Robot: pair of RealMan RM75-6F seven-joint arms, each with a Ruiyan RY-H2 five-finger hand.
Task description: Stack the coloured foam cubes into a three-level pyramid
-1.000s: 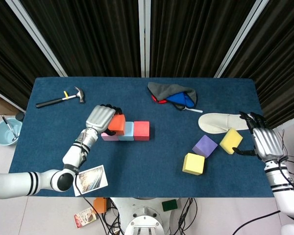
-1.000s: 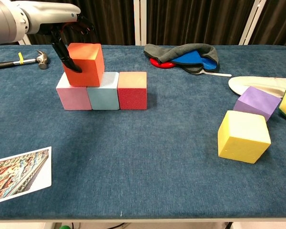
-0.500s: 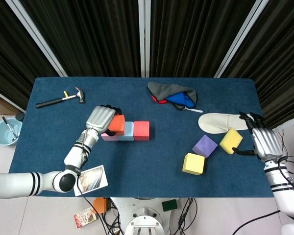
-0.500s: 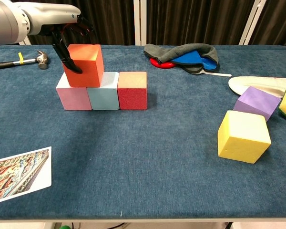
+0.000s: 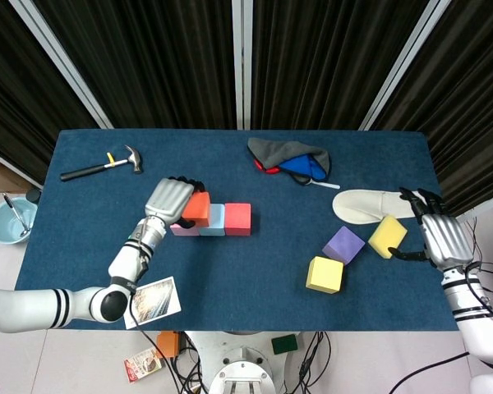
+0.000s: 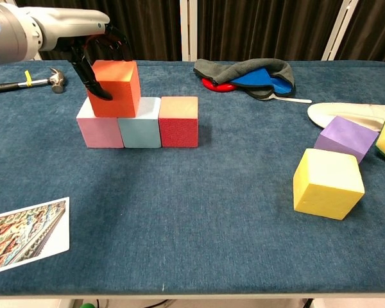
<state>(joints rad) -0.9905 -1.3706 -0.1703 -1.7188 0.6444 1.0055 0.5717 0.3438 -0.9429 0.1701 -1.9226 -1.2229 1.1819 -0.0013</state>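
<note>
Your left hand [image 6: 93, 54] grips the orange cube [image 6: 115, 87] on the pink cube [image 6: 99, 130] and blue cube [image 6: 140, 128]; your right hand [image 5: 444, 238] is empty, fingers spread.

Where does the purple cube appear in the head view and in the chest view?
Head view: the purple cube lies at lower right, between the two yellow cubes.
Chest view: the purple cube lies at the right edge, behind the large yellow cube.
Shared landmark: the white slipper just beyond it.
</note>
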